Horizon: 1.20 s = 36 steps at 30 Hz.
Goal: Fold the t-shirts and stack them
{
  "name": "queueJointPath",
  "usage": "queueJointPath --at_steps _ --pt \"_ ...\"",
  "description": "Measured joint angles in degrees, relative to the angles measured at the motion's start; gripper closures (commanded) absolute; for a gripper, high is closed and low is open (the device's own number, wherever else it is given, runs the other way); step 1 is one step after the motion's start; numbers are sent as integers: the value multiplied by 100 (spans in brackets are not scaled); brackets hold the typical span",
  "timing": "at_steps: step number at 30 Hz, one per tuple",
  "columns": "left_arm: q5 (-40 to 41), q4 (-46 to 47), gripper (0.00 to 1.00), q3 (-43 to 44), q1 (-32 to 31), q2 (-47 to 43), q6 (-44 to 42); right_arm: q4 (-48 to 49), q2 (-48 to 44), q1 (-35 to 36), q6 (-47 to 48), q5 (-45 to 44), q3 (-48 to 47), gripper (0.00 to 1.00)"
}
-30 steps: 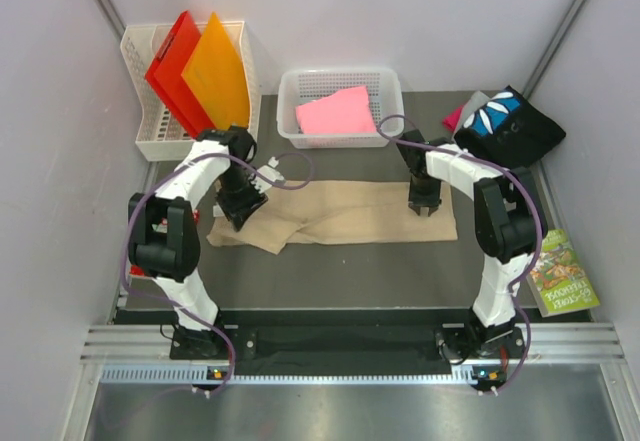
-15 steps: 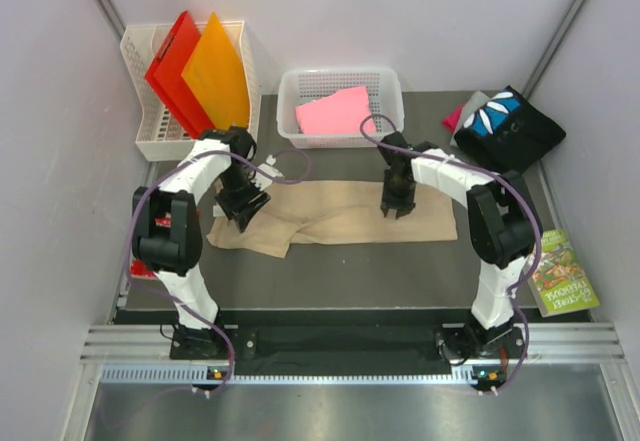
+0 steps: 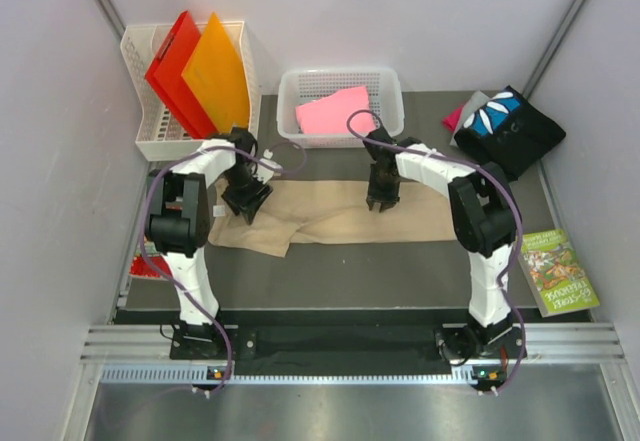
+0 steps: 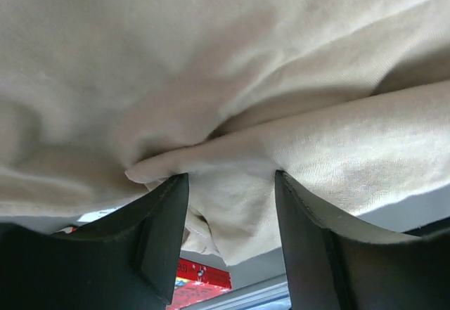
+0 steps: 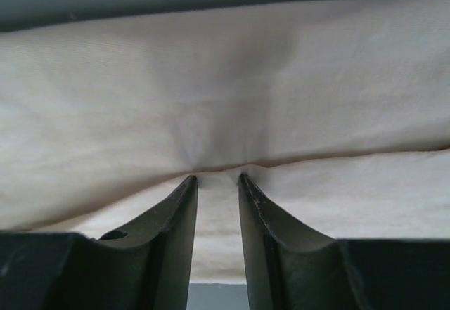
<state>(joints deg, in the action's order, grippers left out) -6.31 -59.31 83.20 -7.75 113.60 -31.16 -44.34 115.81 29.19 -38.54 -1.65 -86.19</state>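
The tan t-shirt (image 3: 340, 216) lies spread across the dark mat, with its left end bunched. My left gripper (image 3: 245, 201) is at that left end; in its wrist view the jaws (image 4: 230, 183) stand part open over the tan cloth (image 4: 225, 57). My right gripper (image 3: 380, 199) is over the middle of the shirt. Its jaws (image 5: 218, 178) are nearly together over the tan cloth (image 5: 225, 78). A folded pink t-shirt (image 3: 335, 113) lies in the white basket (image 3: 340, 74). The black printed t-shirt (image 3: 510, 131) is piled at the back right with magenta (image 3: 455, 119) and grey (image 3: 478, 99) ones.
A white mesh basket (image 3: 140, 81) at the back left holds a red folder (image 3: 172, 71) and an orange folder (image 3: 215, 71). A book (image 3: 560, 271) lies at the right edge. A red printed item (image 3: 145, 261) lies at the mat's left edge, also in the left wrist view (image 4: 200, 282).
My right gripper has moved left over the shirt, from near the right end to the middle. My left gripper has shifted slightly away from me at the left end.
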Motion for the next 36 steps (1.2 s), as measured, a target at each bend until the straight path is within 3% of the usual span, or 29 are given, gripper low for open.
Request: queueJointPath --at_steps 10,17,21,24,29,36 --pt "55 273 44 -870 -4 -413 -214 96 -118 -44 2 -212 374 72" --pt "-205 -682 42 -2177 -2 -1508 -588 92 -1117 -46 20 -496 1749 72" --pt "-208 -1021 41 -2240 2 -1998 -608 -214 -1270 -48 59 -603 1893 71" --pt "-297 -1147 41 -1779 17 -2020 -520 -588 -1241 31 81 -658 1532 69" --pt "-444 -977 40 -859 28 -1980 -293 -815 -986 501 39 -570 -4 68" --pt "-780 -844 40 -1137 645 -1904 -146 -522 -914 1567 -382 444 -439 67"
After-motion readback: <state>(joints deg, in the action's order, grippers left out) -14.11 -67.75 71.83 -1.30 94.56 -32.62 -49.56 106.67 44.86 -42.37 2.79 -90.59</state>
